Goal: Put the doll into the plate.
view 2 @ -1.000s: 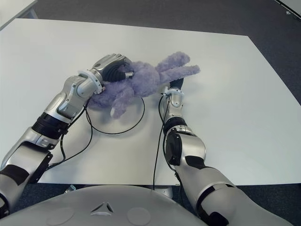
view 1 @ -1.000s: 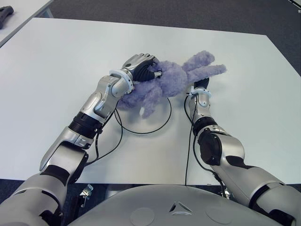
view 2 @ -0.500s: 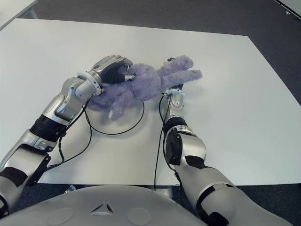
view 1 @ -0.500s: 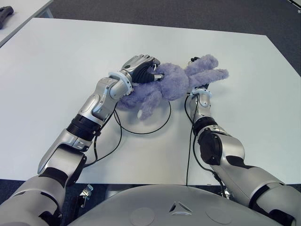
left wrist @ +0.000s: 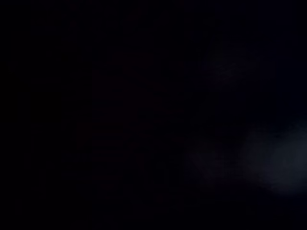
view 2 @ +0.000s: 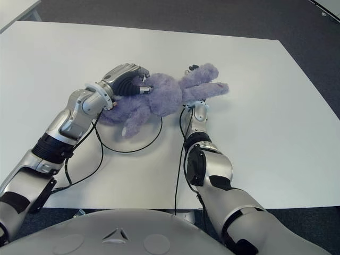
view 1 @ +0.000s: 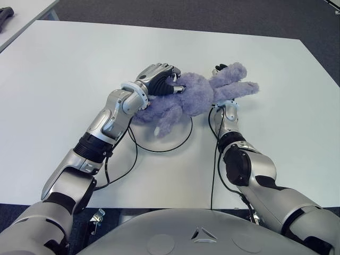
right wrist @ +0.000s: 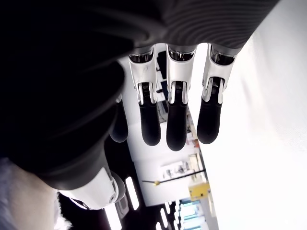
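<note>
The purple plush doll [view 1: 194, 95] lies across the far rim of the white, black-edged plate [view 1: 166, 139], its lower body and legs over the plate and its upper part stretched to the right beyond it. My left hand [view 1: 158, 79] is shut on the doll's back at the far-left side of the plate. The left wrist view is dark. My right hand [view 1: 227, 106] is under the doll's right end, with a dark fingertip [view 1: 218, 68] showing beyond the plush. In the right wrist view its fingers [right wrist: 176, 120] are straight and hold nothing.
The white table [view 1: 64, 69] stretches wide around the plate. Black cables [view 1: 121, 169] loop from my arms over the near side of the plate. A dark object [view 1: 5, 13] sits on a second table at the far left.
The doll has shifted right and settled lower over my right hand, whose fingertip now shows beyond it. My left hand kept its hold and drew slightly back to the left.
</note>
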`<move>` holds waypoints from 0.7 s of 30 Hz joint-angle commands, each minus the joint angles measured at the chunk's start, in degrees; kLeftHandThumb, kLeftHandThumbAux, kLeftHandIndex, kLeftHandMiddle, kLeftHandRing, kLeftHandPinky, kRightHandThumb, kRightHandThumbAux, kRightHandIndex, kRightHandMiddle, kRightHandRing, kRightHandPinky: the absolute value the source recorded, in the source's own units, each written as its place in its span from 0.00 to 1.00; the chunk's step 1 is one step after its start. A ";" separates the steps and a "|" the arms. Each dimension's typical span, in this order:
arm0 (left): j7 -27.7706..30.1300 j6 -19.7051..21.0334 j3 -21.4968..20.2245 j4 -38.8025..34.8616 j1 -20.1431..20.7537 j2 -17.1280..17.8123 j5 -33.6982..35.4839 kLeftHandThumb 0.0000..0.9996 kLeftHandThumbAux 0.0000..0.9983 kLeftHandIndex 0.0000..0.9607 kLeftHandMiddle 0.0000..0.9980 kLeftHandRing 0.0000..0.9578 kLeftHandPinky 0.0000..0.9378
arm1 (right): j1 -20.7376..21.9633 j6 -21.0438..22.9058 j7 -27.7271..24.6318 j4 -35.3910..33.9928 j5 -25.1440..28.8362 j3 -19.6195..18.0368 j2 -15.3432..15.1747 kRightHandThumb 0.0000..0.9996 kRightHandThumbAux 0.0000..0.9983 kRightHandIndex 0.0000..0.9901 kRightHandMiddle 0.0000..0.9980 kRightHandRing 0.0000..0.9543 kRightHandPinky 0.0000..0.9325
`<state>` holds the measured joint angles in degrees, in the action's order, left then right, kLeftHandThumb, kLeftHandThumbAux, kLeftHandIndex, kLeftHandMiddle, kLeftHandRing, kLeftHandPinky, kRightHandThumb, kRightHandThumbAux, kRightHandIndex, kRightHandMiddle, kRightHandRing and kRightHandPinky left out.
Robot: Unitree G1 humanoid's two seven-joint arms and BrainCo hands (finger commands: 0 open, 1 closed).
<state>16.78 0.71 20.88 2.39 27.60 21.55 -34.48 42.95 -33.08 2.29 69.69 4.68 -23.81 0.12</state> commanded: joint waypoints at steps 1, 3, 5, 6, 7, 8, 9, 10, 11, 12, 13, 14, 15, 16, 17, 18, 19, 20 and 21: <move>3.98 5.60 0.47 0.27 -6.70 -0.21 1.35 0.29 0.43 0.29 0.69 0.69 0.66 | -13.16 0.46 0.67 6.81 1.25 -1.29 2.56 0.34 0.83 0.28 0.29 0.32 0.36; 4.54 6.76 0.29 -1.22 -7.17 -0.26 1.69 0.30 0.43 0.27 0.68 0.68 0.66 | -13.13 0.61 1.67 6.81 0.52 -0.67 2.46 0.35 0.83 0.28 0.30 0.32 0.36; 4.96 7.55 0.29 -2.20 -7.43 -0.19 1.86 0.30 0.43 0.26 0.67 0.68 0.66 | -13.12 0.71 2.23 6.80 0.12 -0.31 2.40 0.37 0.83 0.28 0.30 0.32 0.36; 5.47 8.02 0.27 -2.86 -7.55 -0.02 2.01 0.30 0.43 0.26 0.67 0.68 0.66 | -13.10 0.77 2.51 6.80 -0.01 -0.19 2.42 0.37 0.83 0.28 0.30 0.32 0.36; 5.82 8.38 0.27 -3.30 -7.62 0.11 2.12 0.29 0.42 0.24 0.66 0.67 0.66 | -13.10 0.79 2.68 6.80 -0.08 -0.12 2.44 0.38 0.83 0.28 0.30 0.32 0.35; 6.37 8.82 0.27 -3.96 -7.70 0.34 2.29 0.29 0.42 0.23 0.65 0.67 0.67 | -13.09 0.79 2.82 6.80 -0.05 -0.13 2.48 0.39 0.83 0.28 0.30 0.32 0.35; 7.57 9.54 0.16 -5.35 -7.80 0.84 2.62 0.27 0.42 0.22 0.64 0.66 0.67 | -13.06 0.86 2.88 6.81 0.13 -0.30 2.51 0.39 0.83 0.28 0.30 0.31 0.35; 8.40 10.08 0.11 -6.33 -7.85 1.17 2.83 0.25 0.41 0.20 0.63 0.65 0.66 | -13.04 0.91 2.88 6.81 0.28 -0.43 2.51 0.40 0.83 0.28 0.29 0.31 0.35; 9.71 10.92 -0.02 -7.76 -7.82 1.68 3.09 0.23 0.40 0.19 0.62 0.65 0.66 | -13.02 0.93 3.00 6.82 0.32 -0.47 2.51 0.41 0.83 0.28 0.29 0.31 0.35; 10.57 11.52 -0.11 -8.71 -7.80 1.99 3.22 0.21 0.39 0.18 0.61 0.64 0.66 | -13.01 0.95 3.10 6.82 0.32 -0.47 2.51 0.41 0.83 0.28 0.29 0.31 0.35; 12.31 12.67 -0.31 -10.47 -7.59 2.64 3.51 0.21 0.39 0.17 0.61 0.64 0.66 | -13.01 0.93 3.38 6.83 0.15 -0.33 2.49 0.41 0.83 0.28 0.29 0.31 0.35; 13.57 13.54 -0.44 -11.73 -7.44 3.10 3.70 0.19 0.39 0.16 0.59 0.63 0.65 | -13.01 0.91 3.58 6.83 0.03 -0.23 2.48 0.42 0.83 0.28 0.28 0.31 0.35; 15.76 15.01 -0.50 -13.53 -7.01 3.75 4.06 0.19 0.39 0.16 0.59 0.63 0.65 | -12.99 0.79 3.67 6.83 0.02 -0.23 2.49 0.42 0.83 0.28 0.28 0.31 0.35; 17.31 16.10 -0.52 -14.79 -6.71 4.17 4.30 0.16 0.38 0.14 0.57 0.62 0.62 | -12.97 0.70 3.72 6.83 0.03 -0.24 2.50 0.42 0.83 0.28 0.28 0.31 0.34; 18.54 16.98 -0.41 -15.63 -6.56 4.39 4.54 0.15 0.38 0.14 0.56 0.61 0.62 | -12.96 0.62 3.69 6.83 0.12 -0.32 2.54 0.42 0.83 0.28 0.28 0.31 0.34; 19.38 17.65 -0.32 -16.20 -6.46 4.50 4.67 0.13 0.38 0.14 0.55 0.60 0.60 | -12.94 0.58 3.68 6.82 0.18 -0.37 2.56 0.43 0.84 0.29 0.29 0.31 0.34; 19.78 18.05 -0.27 -16.49 -6.45 4.51 4.70 0.13 0.38 0.14 0.54 0.60 0.60 | -12.93 0.57 3.68 6.83 0.22 -0.39 2.58 0.43 0.84 0.29 0.29 0.31 0.34; 20.61 18.76 -0.22 -17.28 -6.41 4.59 4.87 0.13 0.38 0.14 0.54 0.60 0.60 | -12.90 0.62 3.69 6.83 0.33 -0.49 2.61 0.43 0.84 0.29 0.29 0.31 0.34; 21.91 19.89 -0.10 -18.87 -6.38 4.81 4.95 0.12 0.39 0.13 0.54 0.59 0.59 | -12.85 0.68 3.72 6.83 0.51 -0.64 2.69 0.44 0.84 0.29 0.29 0.31 0.34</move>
<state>29.96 14.87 19.33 -12.99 24.33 24.09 -31.72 43.03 -33.33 4.99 69.69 4.29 -23.46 0.32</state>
